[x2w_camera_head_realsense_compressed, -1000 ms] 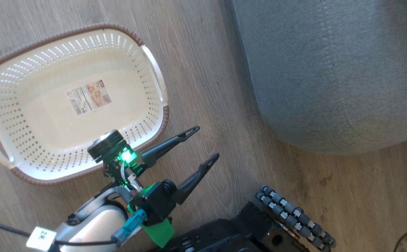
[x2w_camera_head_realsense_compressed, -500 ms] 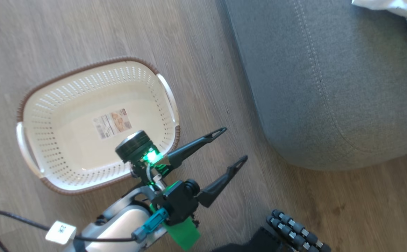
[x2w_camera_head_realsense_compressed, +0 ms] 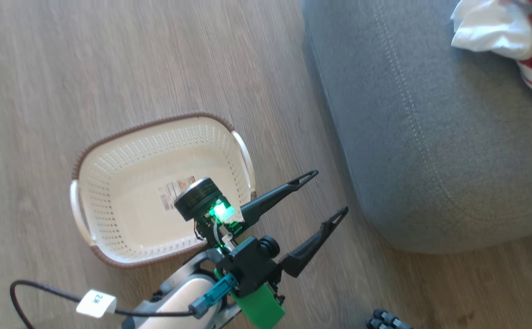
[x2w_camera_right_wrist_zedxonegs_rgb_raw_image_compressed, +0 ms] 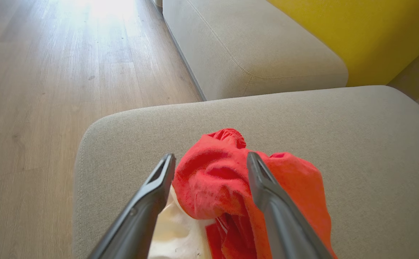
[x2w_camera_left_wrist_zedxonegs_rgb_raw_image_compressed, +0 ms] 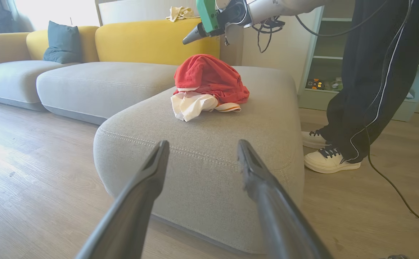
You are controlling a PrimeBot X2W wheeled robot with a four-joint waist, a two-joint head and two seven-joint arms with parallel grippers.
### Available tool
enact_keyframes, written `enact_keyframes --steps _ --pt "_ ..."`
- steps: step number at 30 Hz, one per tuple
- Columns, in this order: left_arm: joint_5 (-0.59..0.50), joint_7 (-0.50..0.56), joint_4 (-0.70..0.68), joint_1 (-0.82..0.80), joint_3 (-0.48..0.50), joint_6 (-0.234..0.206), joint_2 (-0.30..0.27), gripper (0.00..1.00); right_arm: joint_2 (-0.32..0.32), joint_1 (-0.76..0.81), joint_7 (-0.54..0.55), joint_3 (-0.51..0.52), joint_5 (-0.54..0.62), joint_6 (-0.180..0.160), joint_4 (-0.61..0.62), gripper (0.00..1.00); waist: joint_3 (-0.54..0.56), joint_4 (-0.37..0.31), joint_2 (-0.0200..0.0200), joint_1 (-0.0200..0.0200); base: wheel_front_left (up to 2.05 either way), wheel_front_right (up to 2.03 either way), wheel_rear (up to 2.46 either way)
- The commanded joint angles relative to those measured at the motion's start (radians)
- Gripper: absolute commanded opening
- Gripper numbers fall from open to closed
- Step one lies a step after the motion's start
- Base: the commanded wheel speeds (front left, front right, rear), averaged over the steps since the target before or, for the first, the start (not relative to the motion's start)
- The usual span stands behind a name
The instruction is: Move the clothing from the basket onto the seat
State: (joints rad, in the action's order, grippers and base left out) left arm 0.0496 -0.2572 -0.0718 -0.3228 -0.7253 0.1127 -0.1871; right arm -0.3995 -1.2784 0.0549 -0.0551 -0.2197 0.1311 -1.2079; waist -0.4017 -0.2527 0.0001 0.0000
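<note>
The cream basket (x2w_camera_head_realsense_compressed: 110,192) stands on the wood floor, with just a label (x2w_camera_head_realsense_compressed: 174,191) on its floor. My left gripper (x2w_camera_head_realsense_compressed: 329,192) is open in the gap between the basket and the grey seat (x2w_camera_head_realsense_compressed: 430,137), holding nothing. In the left wrist view its fingers (x2w_camera_left_wrist_zedxonegs_rgb_raw_image_compressed: 155,169) point at the seat's (x2w_camera_left_wrist_zedxonegs_rgb_raw_image_compressed: 267,108) rounded edge. The clothing (x2w_camera_left_wrist_zedxonegs_rgb_raw_image_compressed: 209,77), red over white, lies heaped on the seat. My right gripper (x2w_camera_right_wrist_zedxonegs_rgb_raw_image_compressed: 210,157) hangs open just above the red clothing (x2w_camera_right_wrist_zedxonegs_rgb_raw_image_compressed: 209,187), apart from it. The heap also shows in the head view as clothing (x2w_camera_head_realsense_compressed: 494,29).
A person in dark trousers and white shoes (x2w_camera_left_wrist_zedxonegs_rgb_raw_image_compressed: 330,163) stands at the seat's far side. A black cable (x2w_camera_left_wrist_zedxonegs_rgb_raw_image_compressed: 393,180) trails on the floor there. More grey cushions (x2w_camera_left_wrist_zedxonegs_rgb_raw_image_compressed: 98,82) with yellow backs adjoin the seat. My arm's cable (x2w_camera_head_realsense_compressed: 42,292) loops by the basket.
The head camera has swung, so the basket sits lower in its picture and the clothing on the seat has come into view. My left gripper stays open beside the basket.
</note>
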Motion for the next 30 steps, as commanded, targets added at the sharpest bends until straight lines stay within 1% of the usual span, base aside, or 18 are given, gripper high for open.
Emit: enact_keyframes --steps 1,5,8,10,14,16,19,21,25,28,30 --pt "-0.008 -0.005 -0.027 0.005 0.037 0.004 0.016 1.00 -0.019 0.003 0.006 -0.022 -0.017 0.000 0.044 1.00 0.046 0.016 -0.0001 0.0000 0.00 0.00 0.00" --pt "-0.005 -0.005 -0.017 0.032 0.063 0.004 0.043 1.00 -0.039 0.028 -0.012 -0.103 -0.063 0.000 0.107 1.00 0.103 0.029 -0.0001 0.0000 0.00 0.00 0.00" --pt "-0.006 -0.005 -0.012 0.049 0.088 0.003 0.061 1.00 -0.057 0.057 -0.051 -0.168 -0.102 0.000 0.174 1.00 0.143 0.043 -0.0001 0.0000 0.00 0.00 0.00" --pt "-0.018 -0.005 -0.005 0.059 0.112 -0.015 0.069 1.00 -0.068 0.083 -0.095 -0.211 -0.144 0.000 0.233 1.00 0.166 0.056 -0.0001 0.0000 0.00 0.00 0.00" --pt "-0.017 -0.005 0.017 0.077 0.182 -0.071 0.087 1.00 -0.088 0.139 -0.190 -0.264 -0.234 0.000 0.356 1.00 0.203 0.079 -0.0001 0.0000 0.00 0.00 0.00" --pt "-0.014 -0.005 0.022 0.081 0.214 -0.085 0.092 1.00 -0.099 0.175 -0.234 -0.300 -0.261 0.000 0.423 1.00 0.217 0.093 -0.0001 0.0000 0.00 0.00 0.00" --pt "-0.012 -0.005 0.024 0.087 0.255 -0.093 0.096 1.00 -0.116 0.232 -0.279 -0.338 -0.289 0.000 0.520 1.00 0.241 0.117 -0.0001 0.0000 0.00 0.00 0.00" --pt "-0.004 -0.005 0.026 0.097 0.286 -0.101 0.101 1.00 -0.126 0.272 -0.299 -0.343 -0.298 0.000 0.581 1.00 0.257 0.135 -0.0001 0.0000 0.00 0.00 0.00" --pt "0.012 -0.005 0.040 0.119 0.354 -0.121 0.116 1.00 -0.122 0.373 -0.315 -0.303 -0.294 0.000 0.706 1.00 0.293 0.174 -0.0001 0.0000 0.00 0.00 0.00" --pt "0.015 -0.005 0.061 0.141 0.398 -0.142 0.123 1.00 -0.093 0.477 -0.316 -0.250 -0.270 0.000 0.823 1.00 0.319 0.203 -0.0001 0.0000 0.00 0.00 0.00" --pt "0.025 -0.005 0.077 0.156 0.430 -0.157 0.128 1.00 -0.068 0.559 -0.316 -0.235 -0.243 0.000 0.895 1.00 0.333 0.219 -0.0001 0.0000 0.00 0.00 0.00"
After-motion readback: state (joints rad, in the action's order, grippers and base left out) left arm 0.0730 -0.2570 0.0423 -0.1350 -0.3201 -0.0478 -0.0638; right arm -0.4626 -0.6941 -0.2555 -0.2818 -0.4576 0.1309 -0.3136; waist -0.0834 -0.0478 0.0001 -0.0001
